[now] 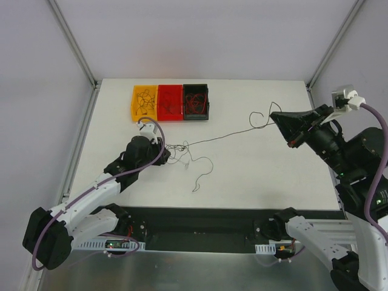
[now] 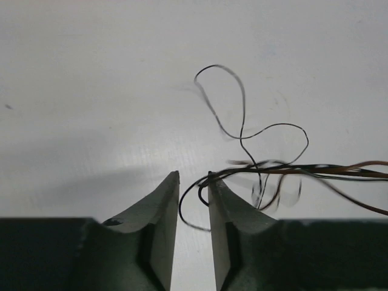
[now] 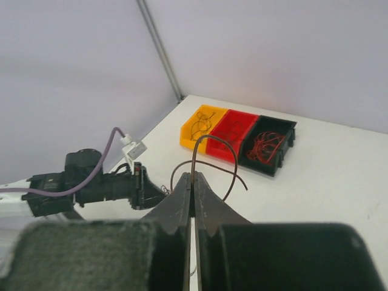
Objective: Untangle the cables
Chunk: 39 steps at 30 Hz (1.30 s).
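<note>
right tool (image 3: 193, 180) is being held together, clamped on a brown cable (image 3: 193, 159), raised over the right side of the worktop (image 1: 254, 176). That cable is being stretched in one long line across to the cables (image 1: 177, 151), which are knotted on the worktop right at the left tool (image 1: 165, 148).

left tool is being shown narrowly apart in its wrist view. Its fingers (image 2: 159, 212) are not meeting and a black loop (image 2: 225, 100) is running loose through the gap, so nothing is being pinched. More wire is being held in the three bins (image 1: 170, 118) at the far edge.

Risks being flagged:
- The knot is not being anchored. If the right side is being drawn further, the whole clump is likely to be dragged instead of one strand being freed.
- If the left tool is being closed where it sits, several strands may be caught together and the knot tightened.
- Hair-thin wire is being loaded in tension, so a slip out of the right pads, or a kink or snap, is being judged possible.
- The loose tail (image 1: 195, 187) toward the near edge could be swept back into the clump by the left arm.
</note>
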Each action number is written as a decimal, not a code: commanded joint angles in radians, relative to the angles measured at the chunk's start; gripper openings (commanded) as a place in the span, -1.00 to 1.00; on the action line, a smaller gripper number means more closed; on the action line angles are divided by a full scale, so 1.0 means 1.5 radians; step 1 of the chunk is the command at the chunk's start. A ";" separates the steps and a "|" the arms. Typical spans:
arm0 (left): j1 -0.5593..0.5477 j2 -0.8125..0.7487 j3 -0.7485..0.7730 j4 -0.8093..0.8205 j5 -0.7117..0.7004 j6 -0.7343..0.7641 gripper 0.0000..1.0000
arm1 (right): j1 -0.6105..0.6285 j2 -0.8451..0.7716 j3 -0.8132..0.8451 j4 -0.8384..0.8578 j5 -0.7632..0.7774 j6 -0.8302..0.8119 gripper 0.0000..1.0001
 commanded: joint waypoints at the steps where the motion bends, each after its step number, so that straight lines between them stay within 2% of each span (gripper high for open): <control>1: 0.019 -0.029 -0.008 -0.086 -0.102 -0.010 -0.44 | -0.002 -0.030 0.039 0.018 0.093 -0.052 -0.99; 3: 0.024 -0.030 -0.007 -0.097 -0.116 -0.009 -0.43 | -0.003 -0.039 0.050 0.020 0.102 -0.061 -0.99; 6: 0.033 -0.037 -0.001 -0.113 -0.121 -0.001 -0.60 | -0.003 -0.048 0.058 0.019 0.116 -0.070 -1.00; 10: 0.039 -0.065 0.003 -0.115 -0.124 0.014 -0.96 | -0.003 -0.046 0.032 0.016 0.135 -0.076 -0.99; 13: 0.040 -0.085 0.008 -0.114 -0.105 0.026 -1.00 | -0.002 -0.041 -0.019 -0.007 0.213 -0.085 -0.99; 17: 0.040 -0.103 0.029 -0.115 -0.007 0.068 -1.00 | -0.004 -0.043 -0.135 -0.038 0.327 -0.062 -0.99; 20: 0.040 -0.106 0.053 -0.115 0.111 0.099 -1.00 | -0.003 -0.034 -0.227 -0.062 0.375 -0.048 -0.99; 22: 0.040 -0.101 0.072 -0.115 0.182 0.108 -1.00 | -0.003 -0.017 -0.279 -0.075 0.380 -0.037 -0.90; 25: 0.040 -0.084 0.096 -0.115 0.254 0.093 -1.00 | -0.006 0.019 -0.342 -0.079 0.336 -0.026 -0.59; 27: 0.040 -0.073 0.111 -0.116 0.285 0.079 -1.00 | -0.005 0.052 -0.365 -0.079 0.295 -0.028 -0.31; 30: 0.040 -0.054 0.124 -0.118 0.300 0.055 -1.00 | -0.006 0.103 -0.365 -0.083 0.218 -0.046 0.06; 33: 0.040 -0.043 0.131 -0.119 0.303 0.046 -1.00 | 0.019 0.121 -0.362 -0.053 0.113 -0.068 0.28; 36: 0.040 -0.033 0.131 -0.118 0.307 0.041 -1.00 | 0.073 0.136 -0.378 0.051 -0.022 -0.037 0.50; 39: 0.040 -0.026 0.131 -0.118 0.307 0.037 -1.00 | 0.103 0.159 -0.430 0.253 -0.145 0.116 0.52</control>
